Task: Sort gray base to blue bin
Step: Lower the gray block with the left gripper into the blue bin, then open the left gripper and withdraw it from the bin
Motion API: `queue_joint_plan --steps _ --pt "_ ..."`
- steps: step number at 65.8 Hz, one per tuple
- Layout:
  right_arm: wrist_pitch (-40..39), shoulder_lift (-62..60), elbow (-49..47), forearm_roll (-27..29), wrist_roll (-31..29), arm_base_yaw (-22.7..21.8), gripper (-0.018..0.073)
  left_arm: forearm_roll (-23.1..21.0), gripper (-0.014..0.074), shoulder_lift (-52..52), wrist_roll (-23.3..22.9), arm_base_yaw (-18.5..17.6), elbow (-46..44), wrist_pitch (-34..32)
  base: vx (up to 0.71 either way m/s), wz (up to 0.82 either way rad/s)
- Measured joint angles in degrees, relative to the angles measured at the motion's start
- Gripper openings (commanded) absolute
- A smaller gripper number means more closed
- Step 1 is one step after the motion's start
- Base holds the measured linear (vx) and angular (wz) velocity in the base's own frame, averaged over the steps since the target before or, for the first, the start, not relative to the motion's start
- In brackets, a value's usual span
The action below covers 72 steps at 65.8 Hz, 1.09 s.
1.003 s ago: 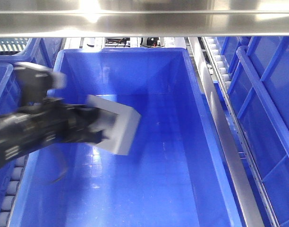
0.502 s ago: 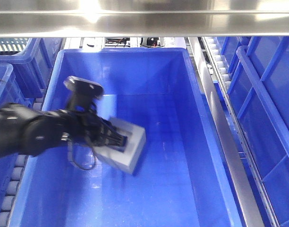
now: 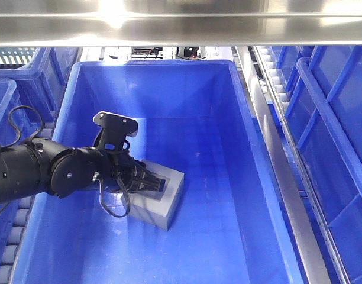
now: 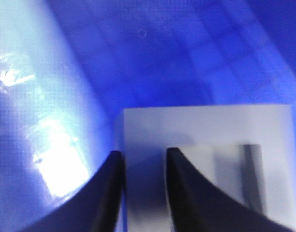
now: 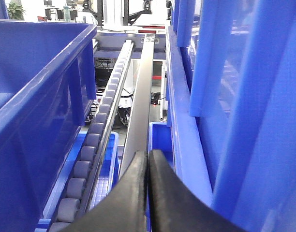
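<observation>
The gray base [image 3: 170, 205] lies on the floor of the blue bin [image 3: 169, 89], left of middle, with its recess facing up. My left gripper [image 3: 152, 183] reaches in from the left and is opening at the block's near wall. In the left wrist view the gray base [image 4: 206, 126] fills the lower right, and the left gripper [image 4: 144, 153] has one finger outside the wall and one finger in the recess. The right gripper [image 5: 148, 159] is shut on nothing, outside the bin above a metal rail [image 5: 140, 106].
More blue bins stand at the left [image 3: 27, 77] and blue crates at the right [image 3: 335, 118]. A roller track [image 3: 270, 77] and a steel rail [image 3: 281, 177] run along the bin's right side. A steel shelf bar [image 3: 181, 26] spans the top.
The left arm has carried the gray base down from mid-air over the bin's left side to the bin floor, and is now letting go of it. The right gripper's earlier position is not shown.
</observation>
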Motion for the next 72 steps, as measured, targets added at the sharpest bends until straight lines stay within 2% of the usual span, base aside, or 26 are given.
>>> queue_joint_plan --steps 7,33,55,72 --pt "0.00 0.00 0.00 0.00 0.00 0.00 -0.0009 -0.02 0.0386 0.00 0.00 0.00 0.00 -0.19 0.00 0.00" --pt "0.00 0.00 0.00 0.00 0.00 0.00 -0.0009 -0.02 0.0388 -4.60 0.84 -0.31 0.56 -0.24 0.00 0.00" --pt "0.00 0.00 0.00 0.00 0.00 0.00 -0.0009 -0.02 0.0388 -19.11 1.26 -0.50 9.51 -0.24 0.00 0.00" --pt "0.00 0.00 0.00 0.00 0.00 0.00 -0.0009 -0.02 0.0388 -35.10 1.31 -0.50 19.44 -0.20 0.00 0.00"
